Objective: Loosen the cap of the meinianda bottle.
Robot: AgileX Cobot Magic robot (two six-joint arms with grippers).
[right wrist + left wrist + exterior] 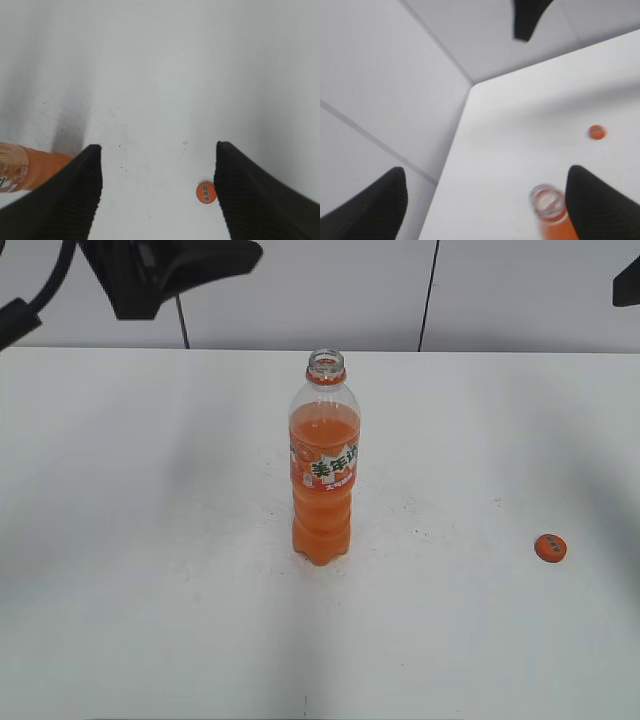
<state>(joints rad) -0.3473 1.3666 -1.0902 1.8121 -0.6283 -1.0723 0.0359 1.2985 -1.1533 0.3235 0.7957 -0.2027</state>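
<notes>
Exterior view: the tall clear plastic meinianda bottle (324, 465) of orange drink stands upright mid-table, mouth bare and open above its orange neck ring. The small round orange plastic screw cap (550, 548) lies flat on the white table (150, 570), well apart to the bottle's right. Only dark parts of the arms show at the top corners.

Left wrist view, a bit blurred: the left gripper (485, 200) is spread wide, black fingers (375, 205) at either lower corner, nothing between them. The bottle's open neck (547, 202) sits just beside the right-hand finger, the cap (596, 132) farther off on the table.

Right wrist view: the right gripper (157, 195) hangs above the table, ribbed black fingers (250, 195) parted and empty. The cap (205, 192) lies on the table between them, close to the right-hand finger, and the bottle's labelled body (30, 167) shows at the left edge.
</notes>
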